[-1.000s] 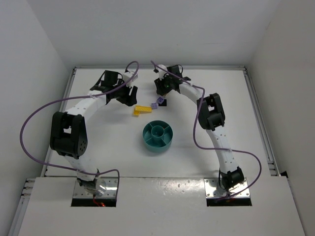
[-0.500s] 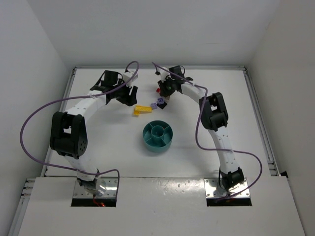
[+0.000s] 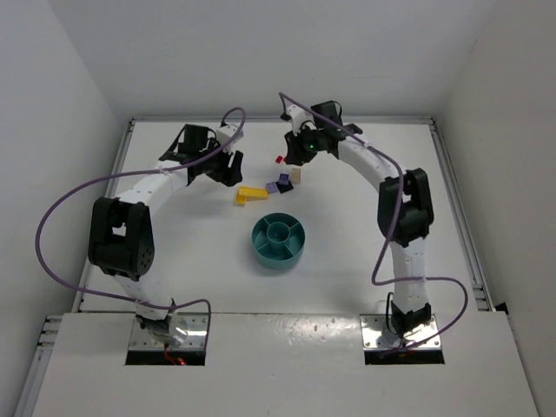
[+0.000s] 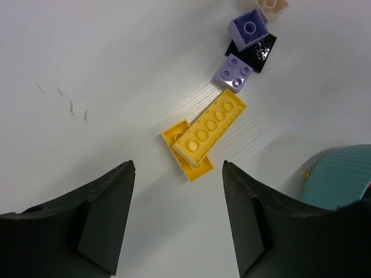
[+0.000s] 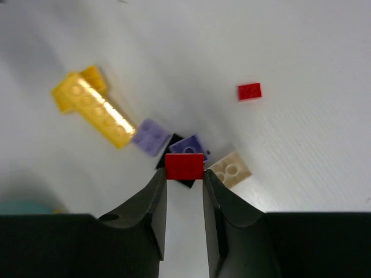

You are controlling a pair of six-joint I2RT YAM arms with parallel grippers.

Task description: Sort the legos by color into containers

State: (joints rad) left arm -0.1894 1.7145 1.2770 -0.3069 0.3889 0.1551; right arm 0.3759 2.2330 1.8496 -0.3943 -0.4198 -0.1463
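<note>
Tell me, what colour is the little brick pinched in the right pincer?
Red. The brick shows best in the right wrist view, clamped in the right pincer.

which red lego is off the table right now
The red brick pinched in the right gripper; the other red brick lies alone on the table.

we see a small red lego (image 5: 184,166) pinched between the right gripper's (image 5: 184,174) fingertips, lifted above the pile. a second red lego (image 5: 250,91) lies flat on the table at its twelve o'clock, well apart. below it, two purple legos (image 4: 249,27) (image 4: 235,72), a black one (image 4: 259,51) and a beige one (image 5: 230,169) cluster touching. a long yellow lego (image 4: 210,133) lies tilted across a shorter yellow one (image 4: 178,149), at the cluster's seven o'clock. the round teal dish (image 3: 279,241) with ringed compartments sits at six o'clock from the pile, near it.
</note>
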